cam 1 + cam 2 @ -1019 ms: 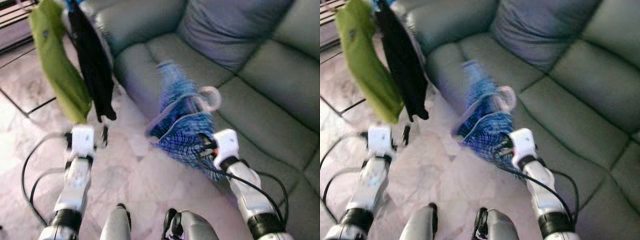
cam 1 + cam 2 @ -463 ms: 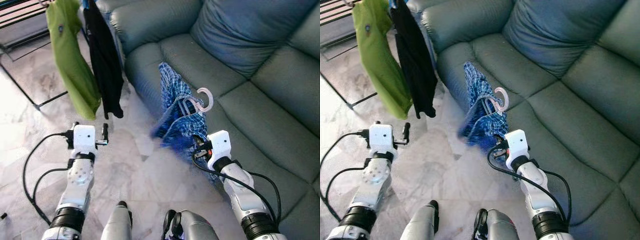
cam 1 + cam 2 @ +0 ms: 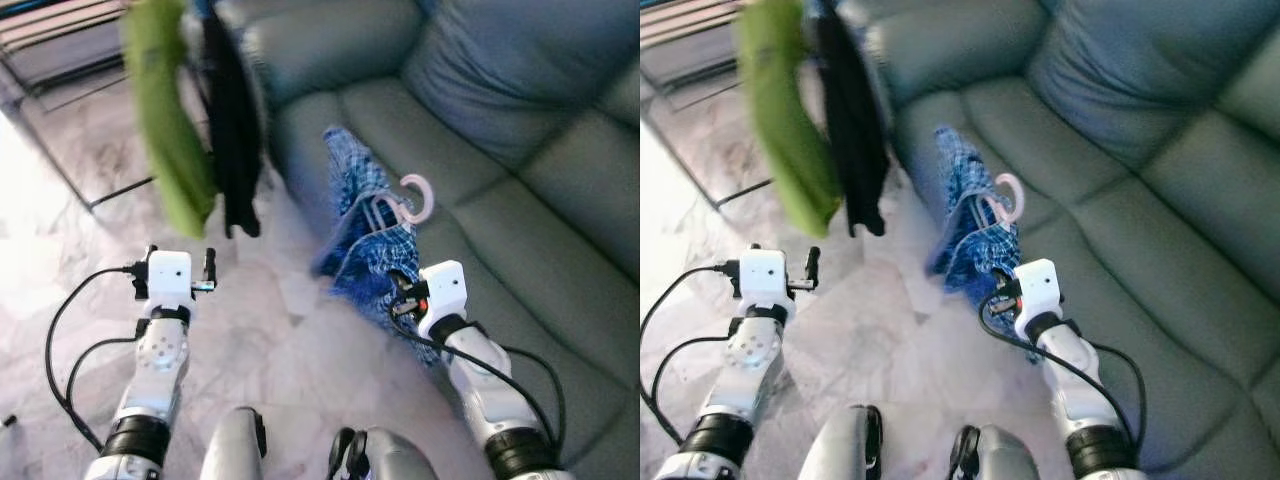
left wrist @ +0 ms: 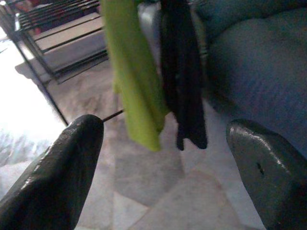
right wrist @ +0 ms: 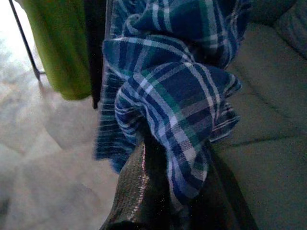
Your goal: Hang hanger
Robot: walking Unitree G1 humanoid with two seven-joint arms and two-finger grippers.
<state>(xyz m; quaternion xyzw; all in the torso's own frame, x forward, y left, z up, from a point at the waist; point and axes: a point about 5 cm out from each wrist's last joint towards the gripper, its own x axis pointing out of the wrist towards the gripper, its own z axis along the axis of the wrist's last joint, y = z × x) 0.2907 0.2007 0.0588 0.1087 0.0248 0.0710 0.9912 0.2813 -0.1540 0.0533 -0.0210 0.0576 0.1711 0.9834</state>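
Right gripper (image 5: 158,191): its jaws are closed on a bunched fold of the blue-and-white plaid shirt (image 3: 375,255), with cloth spilling over both fingers; the wrist view shows one dark finger (image 5: 136,187) pressed up into the fabric.
Plaid shirt: hangs bunched from the right gripper, held up in front of the sofa's front edge, above the floor.
Pale pink plastic hanger (image 3: 405,203): sits inside the plaid shirt; its curved hook pokes out at the top of the garment, free in the air and hooked on nothing.
Left gripper (image 4: 163,177): jaws spread wide apart with nothing between them; it is held out over the floor, below and in front of the hanging clothes and touching neither of them.
Left gripper fingers (image 4: 53,182): two thick dark pads well apart in the wrist view, with the hanging garments in the gap beyond them.
Lime-green hanging garment (image 3: 165,120): hangs down at the robot's left, just beside the black one.
Black hanging garment (image 3: 232,125): hangs between the green garment and the sofa arm.
Dark metal clothes rack (image 4: 45,52): its bars and one leg stand behind the green garment.
Grey-blue leather sofa (image 3: 560,230): stands at the robot's right, with a large cushion at the back.
Pale marble tiled floor (image 3: 290,340): lies under both arms.
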